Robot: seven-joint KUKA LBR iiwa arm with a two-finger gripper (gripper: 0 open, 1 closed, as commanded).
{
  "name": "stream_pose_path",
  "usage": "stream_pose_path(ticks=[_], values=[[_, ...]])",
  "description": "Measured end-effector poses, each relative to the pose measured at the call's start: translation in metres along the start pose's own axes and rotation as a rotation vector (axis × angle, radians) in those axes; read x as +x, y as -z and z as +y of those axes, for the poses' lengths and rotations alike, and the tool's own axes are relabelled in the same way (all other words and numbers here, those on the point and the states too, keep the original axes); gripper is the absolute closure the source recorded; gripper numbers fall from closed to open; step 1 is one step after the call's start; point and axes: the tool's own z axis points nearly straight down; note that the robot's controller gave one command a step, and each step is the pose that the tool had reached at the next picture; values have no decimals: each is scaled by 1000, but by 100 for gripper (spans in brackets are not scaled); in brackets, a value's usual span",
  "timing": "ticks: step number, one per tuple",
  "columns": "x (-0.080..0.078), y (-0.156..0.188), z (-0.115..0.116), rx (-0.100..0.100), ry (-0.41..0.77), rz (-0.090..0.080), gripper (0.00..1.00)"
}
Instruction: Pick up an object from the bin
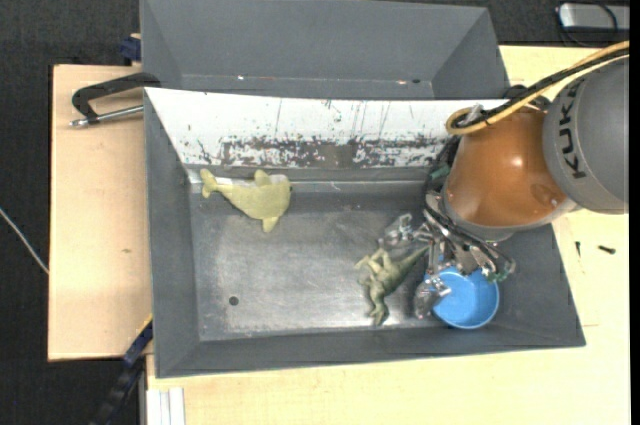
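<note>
Three loose things: lying in the grey bin [175, 243], listed left to right.
Yellow dolphin toy [255, 195]: upper left of the floor, by the back wall, fully visible.
Green dinosaur toy [385, 275]: lower centre-right, its right side lost against the gripper's metalwork.
Gripper [436, 265]: down between the dinosaur and the blue thing; whether it grips anything cannot be made out.
Blue round cup [467, 303]: lower right, upper edge covered by the gripper.
Arm [600, 153]: enters from the right, orange wrist cover [500, 178] tilted over the gripper, cut off at the frame edge.

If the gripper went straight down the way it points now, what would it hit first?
Probably the blue round thing at the lower right of the bin, just under the gripper; the green toy lizard lies beside it. Depth is unclear.
</note>
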Motion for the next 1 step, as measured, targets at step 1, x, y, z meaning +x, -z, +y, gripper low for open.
stream_pose_path(ticks=[1], values=[[-1, 1, 0, 1, 1, -3, 100]])
